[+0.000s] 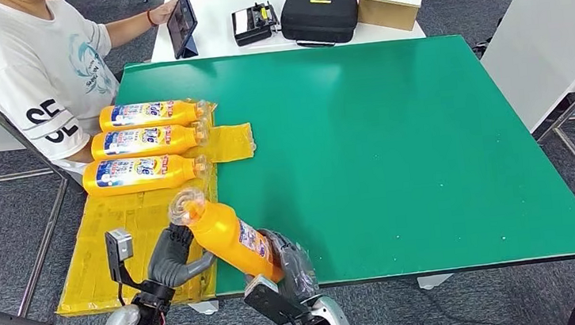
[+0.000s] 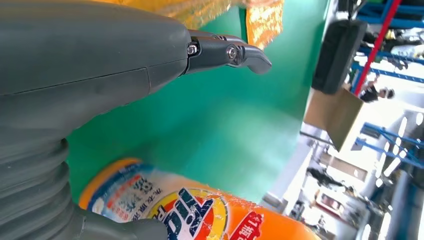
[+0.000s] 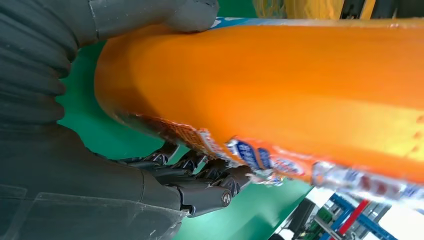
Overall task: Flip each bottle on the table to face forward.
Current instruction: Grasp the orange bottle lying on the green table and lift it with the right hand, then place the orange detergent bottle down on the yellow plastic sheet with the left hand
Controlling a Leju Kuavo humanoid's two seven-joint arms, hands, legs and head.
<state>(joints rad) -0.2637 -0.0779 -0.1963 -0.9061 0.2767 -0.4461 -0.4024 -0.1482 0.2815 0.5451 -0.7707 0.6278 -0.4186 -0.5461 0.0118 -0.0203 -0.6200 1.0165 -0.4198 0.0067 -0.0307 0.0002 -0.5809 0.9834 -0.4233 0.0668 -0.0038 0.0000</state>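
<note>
Right robot hand (image 1: 290, 262) grips the base end of the orange bottle (image 1: 227, 233), and I see that bottle lifted off the green tabletop (image 1: 395, 152), tilted with its clear cap end pointing up and away from me. From the right wrist camera, the thumb (image 3: 165, 15) presses one side of the orange body while the dark fingers (image 3: 200, 167) curl under the labelled side. My left robot hand (image 1: 176, 257) sits just beside the bottle's neck, on its left; the fingers look loosely spread with nothing between them, and I cannot tell whether they touch the bottle. From the left wrist camera, the bottle's label sits close under that hand's thumb. Beyond the left robot hand, 3 more orange bottles (image 1: 143, 142) lie side by side on yellow sheeting (image 1: 125, 242), labels up, caps pointing right. A person (image 1: 36, 59) sits further out to the left, holding a tablet (image 1: 182, 23).
</note>
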